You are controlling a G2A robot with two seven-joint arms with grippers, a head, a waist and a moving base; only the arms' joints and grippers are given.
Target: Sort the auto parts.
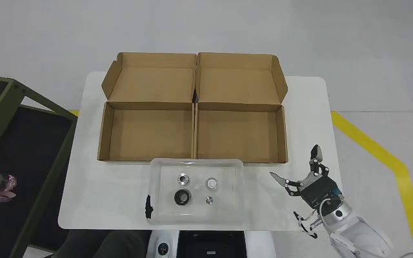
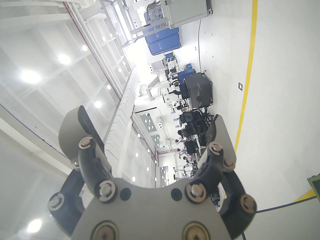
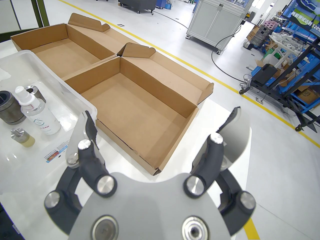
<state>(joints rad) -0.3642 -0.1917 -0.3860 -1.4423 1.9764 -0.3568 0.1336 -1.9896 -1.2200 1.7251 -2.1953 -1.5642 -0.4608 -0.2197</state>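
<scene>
- The right hand [image 1: 295, 165], fingers spread and empty, hovers over the table [image 1: 310, 97], just right of the clear tray [image 1: 197, 161]
- The tray holds a black bearing [image 1: 184, 197], metal bushing [image 1: 184, 178], spray bottle [image 1: 211, 184] and small plug [image 1: 209, 199]
- The left box [image 1: 147, 135] and right box [image 1: 240, 135] lie open, touching, beyond the tray
- The left hand [image 2: 148, 119] is open and points up into the hall

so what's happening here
Nothing is sorted yet. Four items, among them a black bushing and a spray bottle, sit in the clear tray, and both cardboard boxes behind it are empty. The right gripper hangs open beside the tray, holding nothing; the left gripper is open too, pointing away from the table.
</scene>
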